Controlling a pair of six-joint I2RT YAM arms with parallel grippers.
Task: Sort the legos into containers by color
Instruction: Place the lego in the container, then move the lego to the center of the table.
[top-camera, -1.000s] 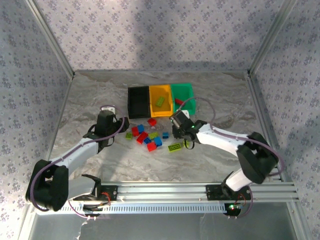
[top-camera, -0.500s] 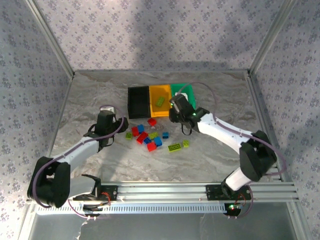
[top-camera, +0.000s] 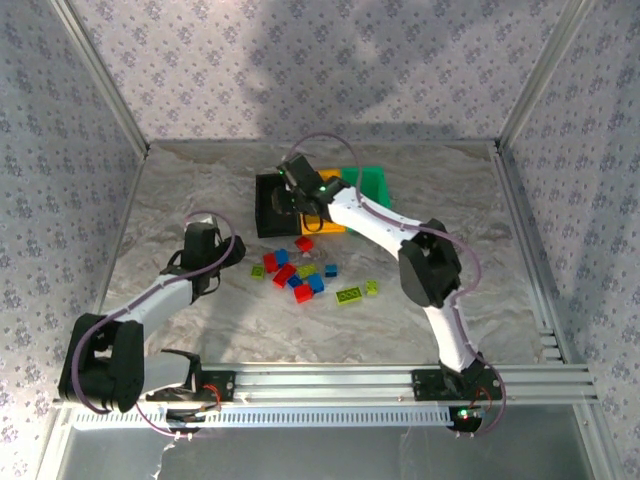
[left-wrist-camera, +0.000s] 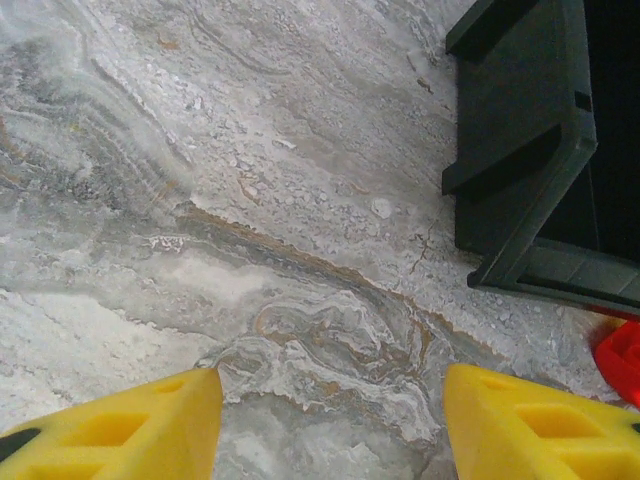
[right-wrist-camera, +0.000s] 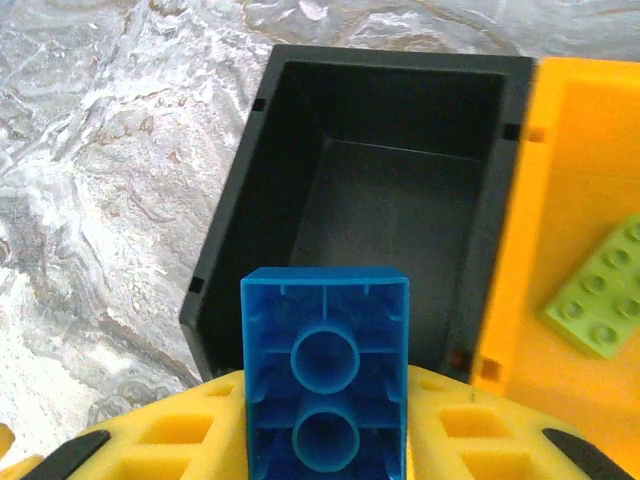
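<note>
Overhead, the right arm stretches across the table (top-camera: 180, 190), carrying the right pincer (top-camera: 298, 195) over the black bin (top-camera: 263, 212); the green bin (top-camera: 372, 185) sits at the far end of the same row. The loose bricks (top-camera: 300, 275), red, blue and yellow-green mixed, lie scattered just in front of the bins. The left arm rests to the left of that pile, its end close to it.

From the left wrist, the left pincer (left-wrist-camera: 330, 420) stands wide, with only bare table between its fingers. The black bin's outer wall is at upper right, and a red brick (left-wrist-camera: 622, 360) peeks in at the right edge.

From the right wrist, the right pincer is clamped on a blue brick (right-wrist-camera: 325, 360), hollow underside toward the camera, held above the near rim of the black bin, which looks empty. The orange bin (right-wrist-camera: 570, 150) beside it holds a green plate (right-wrist-camera: 597, 300).

The step in hand appears to be delivering this blue brick to the black bin. The next move probably calls for easing a little farther over the cavity, so the brick clears the near rim and the orange wall, then parting the fingers to drop it.
</note>
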